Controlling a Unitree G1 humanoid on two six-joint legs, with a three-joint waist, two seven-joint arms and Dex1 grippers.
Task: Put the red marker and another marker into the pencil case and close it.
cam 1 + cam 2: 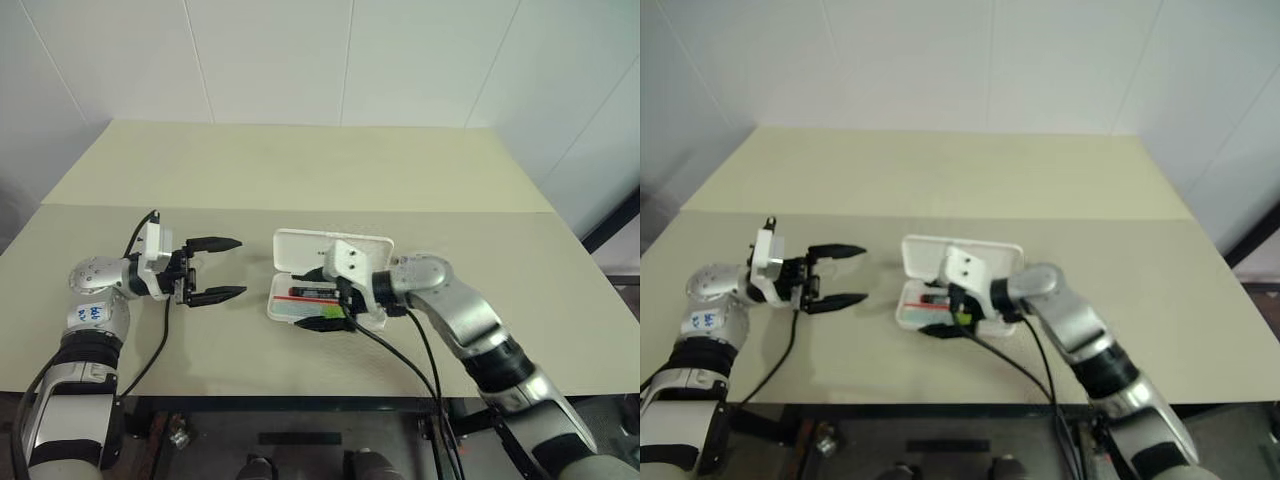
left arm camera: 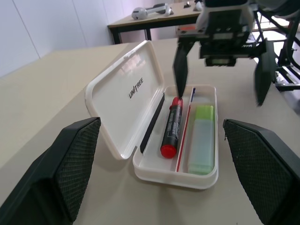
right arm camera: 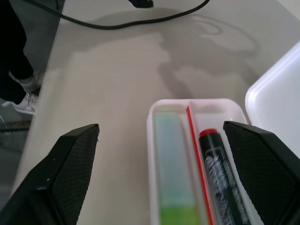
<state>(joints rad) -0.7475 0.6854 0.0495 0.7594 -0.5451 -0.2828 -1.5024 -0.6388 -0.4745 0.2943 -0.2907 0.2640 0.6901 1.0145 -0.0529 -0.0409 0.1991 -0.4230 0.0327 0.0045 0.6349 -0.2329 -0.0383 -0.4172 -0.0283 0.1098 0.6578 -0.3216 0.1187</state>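
The white pencil case (image 1: 372, 318) lies open on the table's near half, its lid (image 2: 123, 96) tilted up at the far side. Inside, the red marker (image 2: 172, 127), dark-barrelled with red ends, lies beside the lid. The light-green marker (image 2: 202, 139) lies in the other compartment, past a thin red pen. My right gripper (image 1: 314, 300) hovers open over the case's right end, holding nothing; one fingertip (image 2: 180, 75) stands just above the red marker's far end. My left gripper (image 1: 240, 268) is open and level, a short way left of the case, pointing at it.
Black cables (image 1: 160, 340) trail from both wrists over the table's front edge (image 1: 300, 395). A seam (image 1: 300, 210) crosses the beige table behind the case. A second table (image 2: 154, 18) stands farther off in the left wrist view.
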